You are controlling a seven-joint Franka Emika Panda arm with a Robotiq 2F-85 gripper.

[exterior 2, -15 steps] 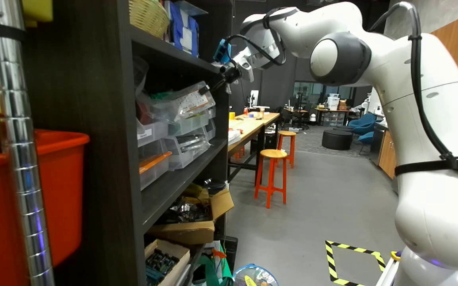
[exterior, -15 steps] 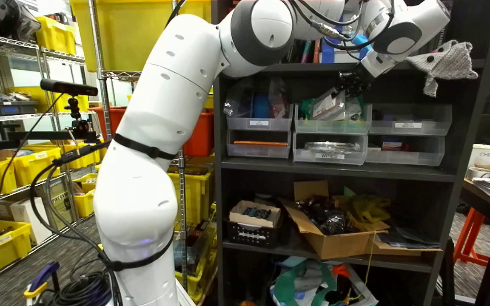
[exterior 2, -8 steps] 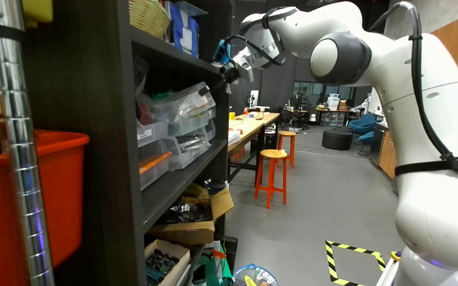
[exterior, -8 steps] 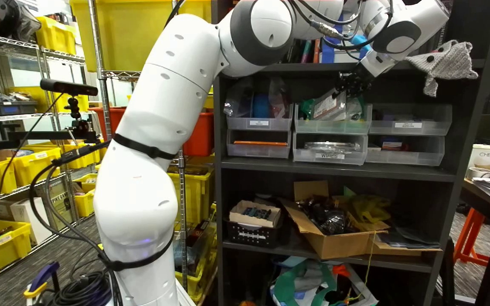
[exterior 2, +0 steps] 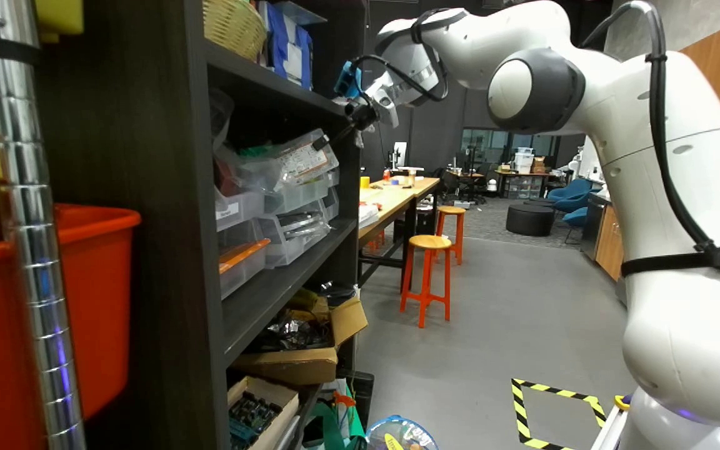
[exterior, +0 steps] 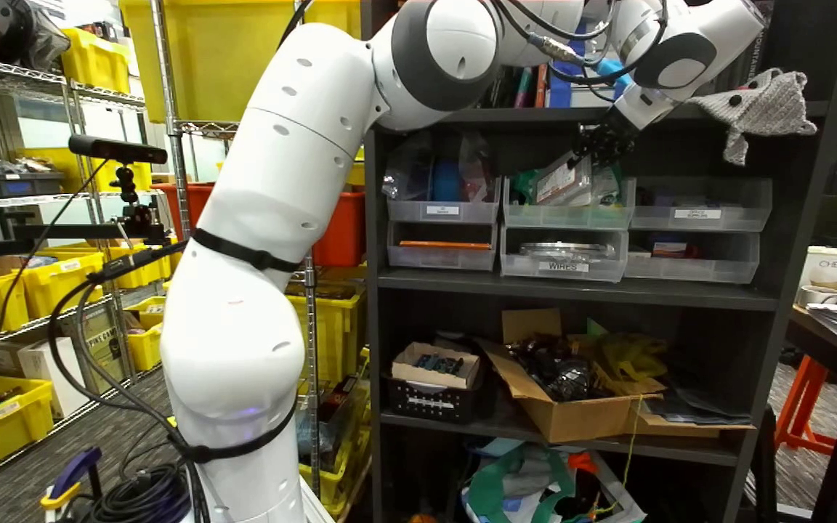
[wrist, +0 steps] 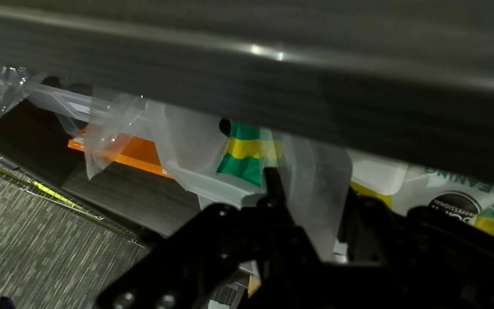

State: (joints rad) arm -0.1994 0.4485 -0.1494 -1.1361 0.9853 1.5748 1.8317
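Fingers (wrist: pixel 275 186) gripping clear plast. pkg (exterior: pixel 565 179) (w/ label (exterior 2: pixel 302 159)) — tilted.

Six clear shelf bins (exterior: pixel 571 216), one toy (exterior: pixel 760 110)

In an exterior view, the viewpoint stands back from the shelf (exterior: pixel 578 289) and faces it nearly square on, arm (exterior: pixel 273 174) near at left, mounted camera (exterior: pixel 118 149) left of that. In an exterior view, the viewpoint sits close by the shelf's left end, red bin (exterior 2: pixel 91 300) near at left, facing along the shelf front toward far stools (exterior 2: pixel 429 242); arm at right. Both exterior views share arm, shelf, clear bins (exterior: pixel 567 216) and carton (exterior: pixel 593 421). Wrist view: just behind the gripper (wrist: pixel 312 184), tilted, looking down past a board (wrist: pixel 247 81) onto clear bins, with floor (wrist: pixel 58 240) at left.
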